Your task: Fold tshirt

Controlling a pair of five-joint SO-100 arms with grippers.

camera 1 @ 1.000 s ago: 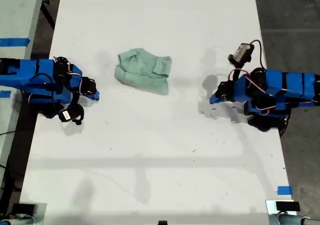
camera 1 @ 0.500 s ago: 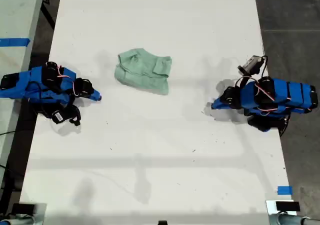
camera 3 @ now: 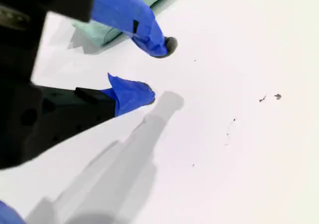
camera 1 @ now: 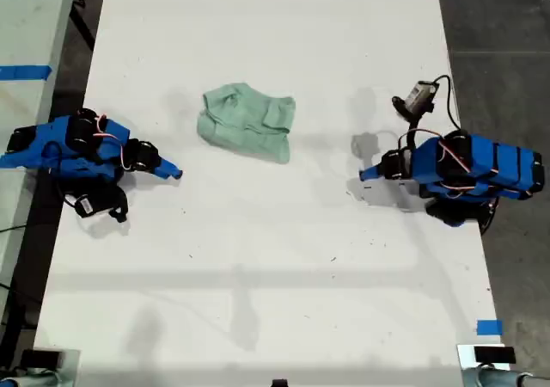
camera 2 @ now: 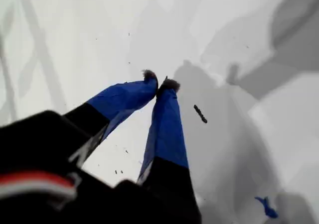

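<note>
The tshirt [camera 1: 247, 125] lies folded in a flat, pale mint-green bundle on the white table [camera 1: 275, 301], a little toward the exterior view's left and far side. My second gripper [camera 1: 174, 174] [camera 3: 159, 69] is on the exterior view's left, open and empty just above the table. The tshirt [camera 3: 97, 32] lies a short way beyond its fingers, apart from them. My first gripper [camera 1: 365, 175] [camera 2: 158, 80] is on the exterior view's right, low over bare table. Its tips meet with nothing between them, farther from the tshirt.
A blue tape mark [camera 1: 488, 327] sits near the table's near corner on the exterior view's right. A second surface with blue tape [camera 1: 26, 71] borders the exterior view's left. Dark floor [camera 1: 498, 26] lies past the table's edge on the exterior view's right.
My second gripper has crept toward the table's middle and slightly nearer. My first arm dipped and rose again, its gripper staying about in place. The tshirt has not moved.
</note>
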